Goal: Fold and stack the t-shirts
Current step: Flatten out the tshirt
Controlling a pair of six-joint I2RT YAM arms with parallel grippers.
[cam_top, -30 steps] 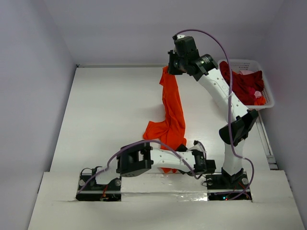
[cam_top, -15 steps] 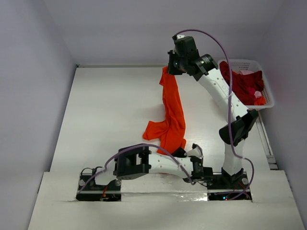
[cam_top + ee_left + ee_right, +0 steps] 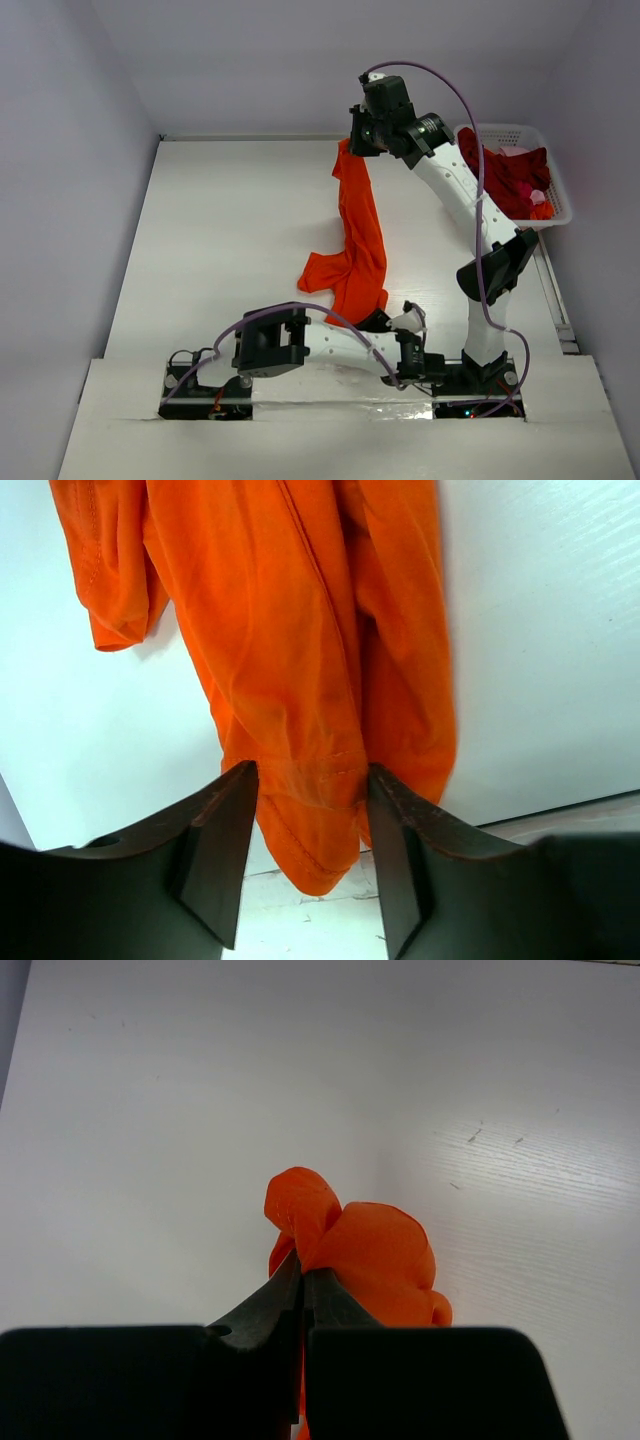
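The bright orange t-shirt (image 3: 360,230) hangs as a long twisted strip from my right gripper (image 3: 357,140), which is raised over the far middle of the table. Its lower part lies bunched on the table. In the right wrist view that gripper (image 3: 303,1265) is shut on a puckered fold of the orange t-shirt (image 3: 375,1260). My left gripper (image 3: 383,320) is low at the near edge, at the shirt's lower end. In the left wrist view its jaws (image 3: 311,770) stand apart, with the hemmed bottom edge of the t-shirt (image 3: 300,680) between them, not pinched.
A white lattice basket (image 3: 555,180) sits at the far right of the table, holding dark red t-shirts (image 3: 505,175). The right arm's forearm reaches between the basket and the orange shirt. Grey walls close in the table on the left, right and far sides.
My left wrist has shifted a little along the near edge under the shirt's lower end, and its jaws have narrowed slightly. The right arm and the hanging shirt have stayed put.
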